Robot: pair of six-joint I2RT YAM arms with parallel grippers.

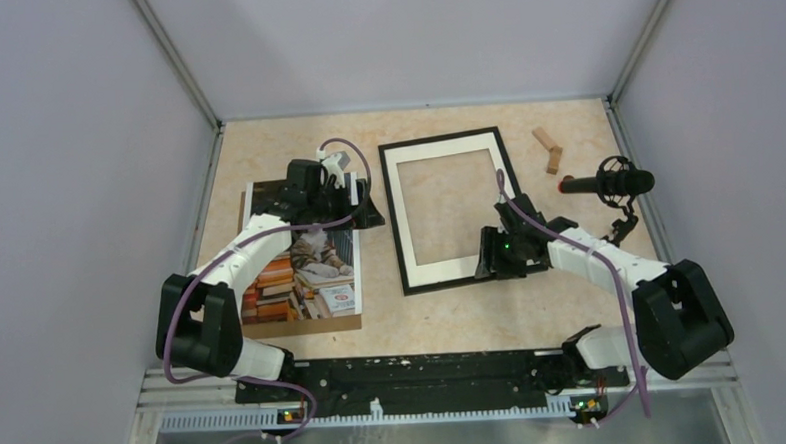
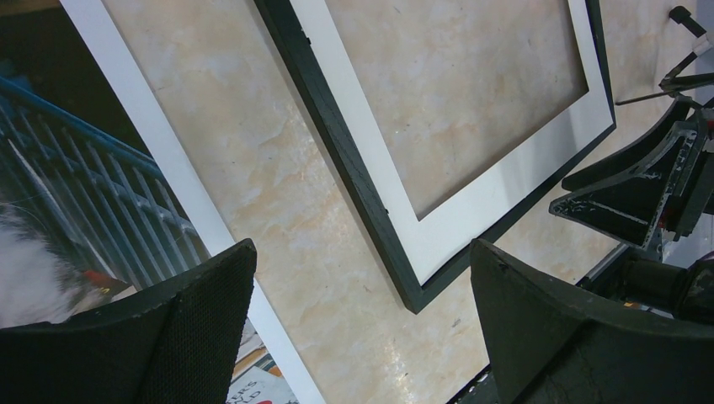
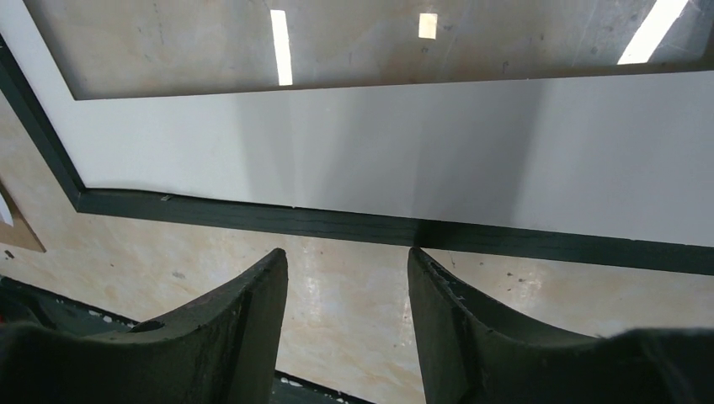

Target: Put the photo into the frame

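A: Paper print, far left. The photo lies flat on a brown backing board, long axis near-to-far. Our left gripper hangs over its far right corner, fingers spread wide, nothing between them.
B: Target?
A: The frame sits right of the photo with a strip of bare table between them. Its long axis is also near-to-far, slightly skewed. There's a white mat inside, and the glare suggests glass.
B: So we carry the print rightward, barely any turn. Left arm's nearer.
A: Agreed. Our right gripper hovers at the frame's near right corner, fingers apart, gripping nothing.
B: Surface, room?
A: Beige stone-look top. The print is flush on the board, so we judge the edge pick tricky. Right of the frame are wooden blocks and a microphone, both well apart from it. Grey walls on three sides.
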